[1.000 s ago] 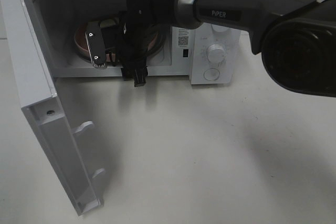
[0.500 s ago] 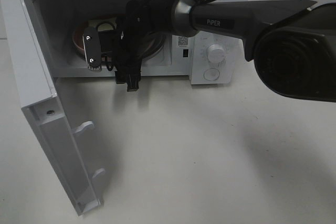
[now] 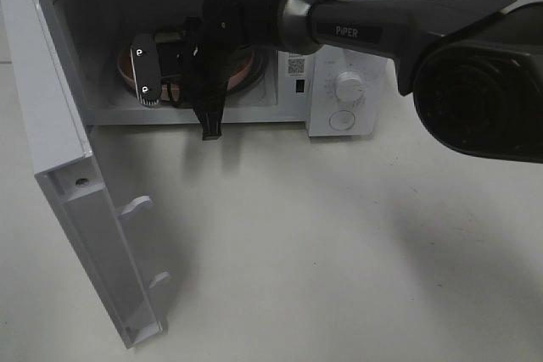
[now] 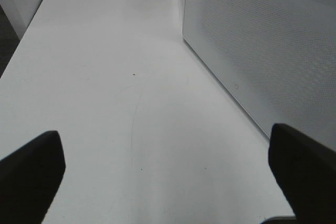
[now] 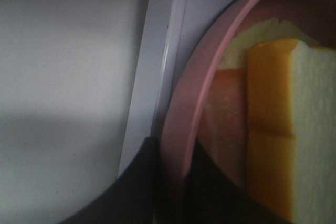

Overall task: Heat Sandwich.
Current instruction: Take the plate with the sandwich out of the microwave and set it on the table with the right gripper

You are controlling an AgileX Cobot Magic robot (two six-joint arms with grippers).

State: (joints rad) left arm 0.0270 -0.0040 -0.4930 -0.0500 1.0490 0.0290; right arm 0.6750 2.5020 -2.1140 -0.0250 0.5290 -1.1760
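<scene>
Even, diffuse light falls from above on the white table (image 3: 339, 243), and the open microwave door (image 3: 76, 175) and the right arm (image 3: 407, 27) lay only soft grey shadows on it beside the door, with no harsh glare. Inside the microwave (image 3: 170, 48) the light is dimmer, and the right wrist view is dark and blurred, its pink plate (image 5: 181, 129) rim and sandwich (image 5: 283, 129) soft-edged with warm, saturated colour. The left wrist view is bright and fairly sharp, but the dark fingers (image 4: 29, 177) in the foreground are out of focus.

Dark grey arm (image 3: 399, 27) marked PiPER, silver collar, black cables, black hand (image 3: 174, 74)
</scene>
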